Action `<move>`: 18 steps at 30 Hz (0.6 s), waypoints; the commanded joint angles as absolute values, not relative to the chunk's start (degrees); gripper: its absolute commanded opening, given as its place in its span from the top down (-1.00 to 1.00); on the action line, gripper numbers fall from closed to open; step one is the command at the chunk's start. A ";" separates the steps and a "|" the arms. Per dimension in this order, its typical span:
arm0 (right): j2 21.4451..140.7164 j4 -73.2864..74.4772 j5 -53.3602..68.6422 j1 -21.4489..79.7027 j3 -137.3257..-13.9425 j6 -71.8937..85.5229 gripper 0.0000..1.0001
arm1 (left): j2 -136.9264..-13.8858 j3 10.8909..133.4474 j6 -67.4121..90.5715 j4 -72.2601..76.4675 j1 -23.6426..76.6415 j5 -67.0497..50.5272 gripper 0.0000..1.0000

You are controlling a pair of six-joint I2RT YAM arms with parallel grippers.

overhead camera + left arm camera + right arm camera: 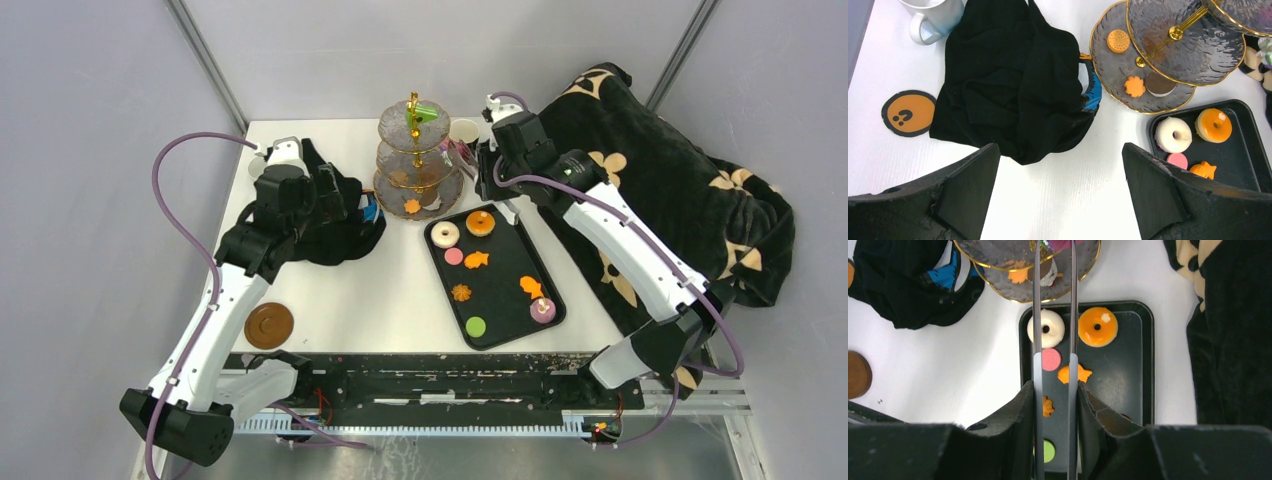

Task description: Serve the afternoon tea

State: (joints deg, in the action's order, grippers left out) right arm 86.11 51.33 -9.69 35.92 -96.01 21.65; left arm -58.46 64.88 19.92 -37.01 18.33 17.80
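Seen from above, the black tray [520,255] lies right of centre on the white table [400,290], with the three-tier glass stand [418,160] just off its 11 o'clock corner. Most of the afternoon tea sits on the tray. The white donut [445,234] and orange donut [480,223] lie side by side at the 12 o'clock end. The pink disc [454,256] is just at 6 o'clock of the white donut, and an orange cookie [477,260] lies at the disc's 3 o'clock. A flower-shaped cookie [461,292] lies near the middle and the green disc [476,326] at the 6 o'clock end. The round purple cake [543,310] is in the 4 o'clock corner, with another cookie [531,287] close at its 11 o'clock. On the stand's bottom tier lie a round orange cookie [1118,41], a flower cookie [1134,86] and a brown-and-white piece [1160,86]. The right end effector [1055,390] is clamped on a pair of metal tongs [1037,315], whose two bars run over the white donut toward the stand. Their tips pass out of the wrist view. The left end effector [1060,165] hangs with its fingers wide apart and holds nothing, above bare table at the 6 o'clock edge of a crumpled black cloth [1013,85]. A white mug [935,17] stands at the cloth's 11 o'clock and an orange coaster [909,113] at its 8 o'clock. The flowered black blanket [680,210] is heaped at the tray's 3 o'clock.
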 commanded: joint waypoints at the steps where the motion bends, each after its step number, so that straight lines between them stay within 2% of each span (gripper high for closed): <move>1: 87.41 42.86 -10.14 35.32 -99.28 22.58 0.81 | -57.67 67.21 19.38 -35.95 17.97 19.75 -0.97; 18: 97.81 34.28 -6.39 33.22 -100.35 24.50 0.78 | -58.17 67.76 18.66 -36.50 18.02 21.34 -0.98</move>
